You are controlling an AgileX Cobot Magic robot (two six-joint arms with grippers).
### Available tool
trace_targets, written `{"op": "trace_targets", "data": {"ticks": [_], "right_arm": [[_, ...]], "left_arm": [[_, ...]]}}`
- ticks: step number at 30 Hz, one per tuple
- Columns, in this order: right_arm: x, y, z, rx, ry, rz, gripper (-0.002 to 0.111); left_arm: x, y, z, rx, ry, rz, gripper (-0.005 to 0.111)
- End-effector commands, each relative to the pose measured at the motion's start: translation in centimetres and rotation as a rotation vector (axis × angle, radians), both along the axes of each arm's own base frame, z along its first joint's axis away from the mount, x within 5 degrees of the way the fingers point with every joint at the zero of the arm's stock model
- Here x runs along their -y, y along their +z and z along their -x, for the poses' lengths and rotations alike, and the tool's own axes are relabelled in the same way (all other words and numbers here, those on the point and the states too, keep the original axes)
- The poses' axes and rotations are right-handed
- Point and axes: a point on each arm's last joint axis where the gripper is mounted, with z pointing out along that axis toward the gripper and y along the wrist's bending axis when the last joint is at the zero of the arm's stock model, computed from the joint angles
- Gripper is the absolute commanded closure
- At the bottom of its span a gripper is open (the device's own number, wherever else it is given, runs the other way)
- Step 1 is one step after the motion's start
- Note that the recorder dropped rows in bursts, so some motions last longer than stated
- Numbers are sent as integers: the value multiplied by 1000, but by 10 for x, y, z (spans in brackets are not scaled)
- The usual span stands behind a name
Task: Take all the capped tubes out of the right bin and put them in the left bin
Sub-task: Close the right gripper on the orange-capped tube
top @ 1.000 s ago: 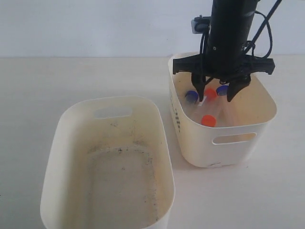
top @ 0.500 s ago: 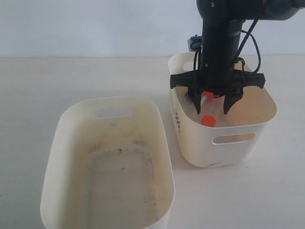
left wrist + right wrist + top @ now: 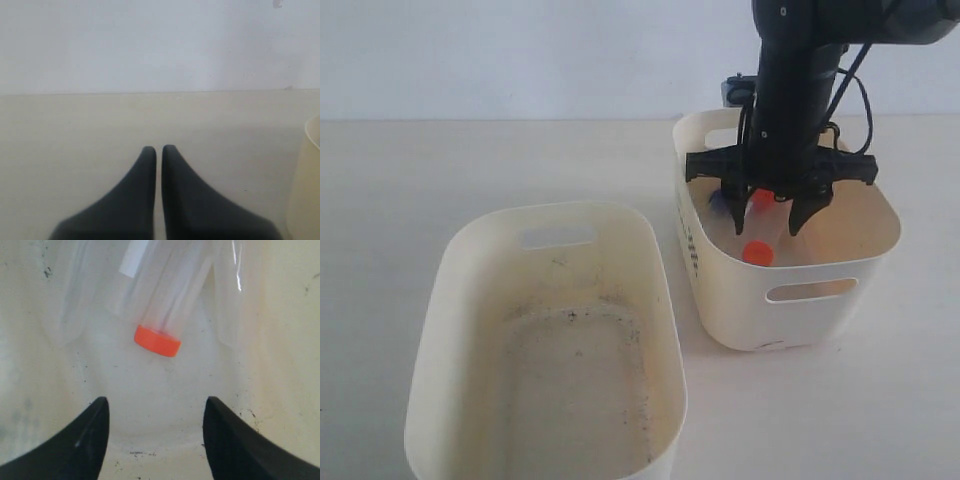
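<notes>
The right bin (image 3: 820, 300), cream-white with black lettering on its side, holds the capped tubes. One orange cap (image 3: 756, 253) shows near the front wall, another orange cap (image 3: 761, 198) and a sliver of blue cap (image 3: 719, 200) peek from behind the arm. My right gripper (image 3: 765, 222) hangs open inside this bin. In the right wrist view an orange-capped clear tube (image 3: 158, 340) lies just ahead of the open fingers (image 3: 95, 430), with other clear tubes beside it. The left bin (image 3: 460, 300) with its speckled floor stands apart. My left gripper (image 3: 156, 150) is shut on nothing above the table.
The two bins stand close together on a pale tabletop (image 3: 470, 160). A cream bin edge (image 3: 307, 190) shows at the side of the left wrist view. The right arm's cables (image 3: 865, 95) hang over the right bin's back rim.
The right gripper has come down into the right bin and shifted slightly, now covering most of the blue caps. It stays open. The tubes have not moved.
</notes>
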Motion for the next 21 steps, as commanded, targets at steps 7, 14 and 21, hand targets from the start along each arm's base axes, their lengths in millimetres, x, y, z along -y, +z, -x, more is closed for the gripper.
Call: {"op": "trace_targets", "data": {"ticks": [7, 14, 21], "right_arm": [[-2, -33, -9, -60, -5, 1, 54], [-1, -61, -12, -126, -14, 38, 54], [0, -75, -15, -132, -3, 70, 54]], "left_arm": [[0, 2, 0, 7, 1, 16, 102], [0, 2, 0, 7, 1, 16, 102], [0, 2, 0, 7, 1, 16, 102]]}}
